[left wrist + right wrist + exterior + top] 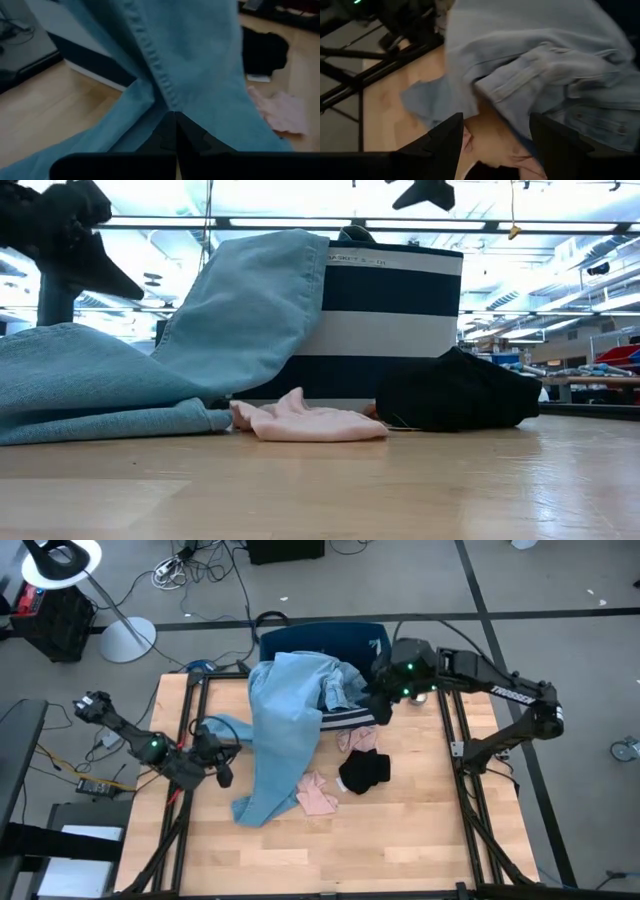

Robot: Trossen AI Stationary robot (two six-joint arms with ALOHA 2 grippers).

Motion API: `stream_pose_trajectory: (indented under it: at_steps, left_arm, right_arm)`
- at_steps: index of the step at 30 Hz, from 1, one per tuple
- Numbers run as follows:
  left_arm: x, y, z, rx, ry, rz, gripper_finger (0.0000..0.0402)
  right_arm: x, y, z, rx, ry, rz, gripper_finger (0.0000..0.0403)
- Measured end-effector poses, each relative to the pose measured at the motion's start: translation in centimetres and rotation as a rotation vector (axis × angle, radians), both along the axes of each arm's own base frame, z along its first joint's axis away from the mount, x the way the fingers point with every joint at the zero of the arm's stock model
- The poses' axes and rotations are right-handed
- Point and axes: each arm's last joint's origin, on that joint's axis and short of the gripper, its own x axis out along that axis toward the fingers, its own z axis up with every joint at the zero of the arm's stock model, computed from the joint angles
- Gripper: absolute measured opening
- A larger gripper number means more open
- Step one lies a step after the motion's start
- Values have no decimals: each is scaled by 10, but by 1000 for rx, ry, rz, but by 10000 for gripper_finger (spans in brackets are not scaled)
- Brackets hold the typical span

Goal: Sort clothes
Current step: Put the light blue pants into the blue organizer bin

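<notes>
Empty beside the light blue denim garment (pixel 283 730), the left gripper (pixel 222 753) sits at the left side of the wooden table (pixel 400 830), its fingers (pixel 175 135) clenched together in the air, clear of the cloth. The denim climbs up and over the front wall of the navy fabric bin with white stripes (pixel 390 320) at the table's far edge, while its lower end trails forward across the tabletop. Just beside that trailing end lies a pink item (pixel 318 794), and next to it, further right, a black item (pixel 364 772), both flat on the wood in front of the bin. Another small pink piece (pixel 358 739) lies between the black one and the bin. Over the bin's right corner hangs the right gripper (pixel 380 700), its fingers (pixel 445 145) spread wide and holding nothing, above bunched denim (pixel 560 75) heaped inside the bin.
</notes>
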Motion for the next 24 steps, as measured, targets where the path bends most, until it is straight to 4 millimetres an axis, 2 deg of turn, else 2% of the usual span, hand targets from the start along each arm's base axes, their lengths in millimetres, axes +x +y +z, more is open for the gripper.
stream_pose_trajectory:
  at_steps: [13, 19, 24]
  left_arm:
    - [-15, 28, 10, -56, -8, -24, 1]
    - [-12, 36, 12, -81, -26, 56, 5]
    - [-2, 38, 14, -94, -45, 75, 40]
  right_arm:
    - [9, 54, -3, -63, 20, 79, 229]
    - [13, 81, -8, -64, 32, 110, 229]
    - [16, 101, -26, -120, 74, 102, 229]
